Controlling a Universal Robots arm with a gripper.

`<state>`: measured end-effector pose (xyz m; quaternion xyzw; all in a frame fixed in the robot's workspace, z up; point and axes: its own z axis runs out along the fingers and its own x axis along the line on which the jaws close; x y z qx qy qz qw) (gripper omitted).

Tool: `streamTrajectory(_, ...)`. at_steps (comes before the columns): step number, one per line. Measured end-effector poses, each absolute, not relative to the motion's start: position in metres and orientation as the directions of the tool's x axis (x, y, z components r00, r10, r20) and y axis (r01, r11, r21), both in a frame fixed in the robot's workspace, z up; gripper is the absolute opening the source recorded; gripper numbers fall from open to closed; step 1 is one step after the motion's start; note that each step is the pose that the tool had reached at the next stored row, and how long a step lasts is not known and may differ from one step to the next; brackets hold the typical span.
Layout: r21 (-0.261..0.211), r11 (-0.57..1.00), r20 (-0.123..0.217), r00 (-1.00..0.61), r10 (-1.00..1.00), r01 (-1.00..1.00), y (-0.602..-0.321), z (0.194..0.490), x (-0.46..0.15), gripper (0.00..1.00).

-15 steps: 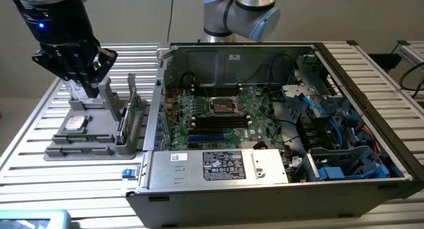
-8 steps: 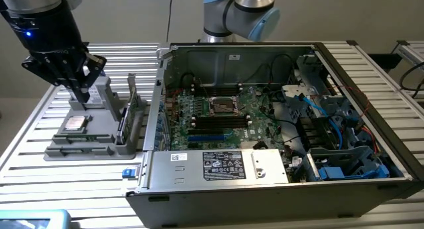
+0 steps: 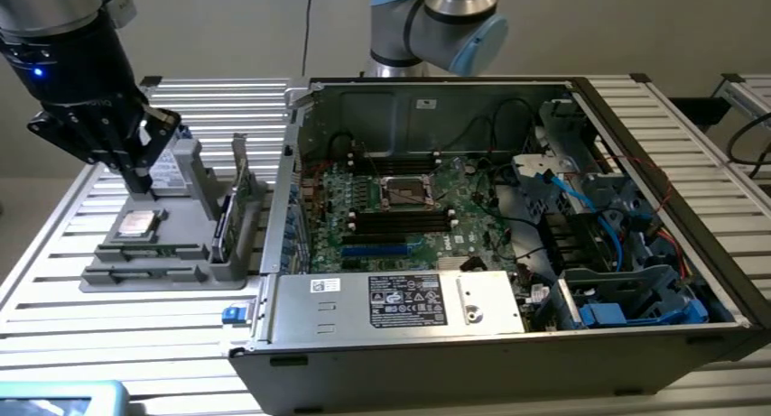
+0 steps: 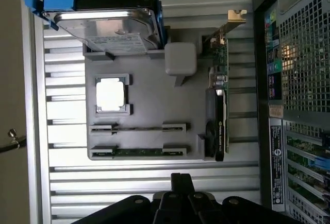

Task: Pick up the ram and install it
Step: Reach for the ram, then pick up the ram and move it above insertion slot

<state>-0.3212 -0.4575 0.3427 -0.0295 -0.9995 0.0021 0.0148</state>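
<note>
Exterior view: gripper (image 3: 139,183), closed and empty, hangs above the grey parts tray (image 3: 181,276). The ram (image 3: 151,251) lies edge-up in the tray's front holders. Wrist view: the ram's long axis runs crosswise to the fingertips (image 4: 181,183), unheld.

On the desk (image 3: 133,335), a holder (image 4: 154,100) sits toward the exterior view's left edge, with the computer case (image 3: 361,362) just beside it on the right. In the holder, the hard drive (image 3: 181,163) lies toward the desk's far edge. The processor (image 3: 136,223) is mid-holder, and two ram sticks (image 4: 138,128) lie toward the near edge. The expansion card (image 4: 219,121) stands along the case side.
</note>
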Motion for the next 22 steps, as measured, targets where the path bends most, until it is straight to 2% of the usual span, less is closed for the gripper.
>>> streamTrajectory(14,-0.012,0.999,0.029,-0.999,0.038,0.038,-0.443,0.334,-0.334,0.11)
streamTrajectory(22,-0.014,0.995,0.029,-0.995,-0.100,-0.100,-0.443,0.332,-0.334,0.11)
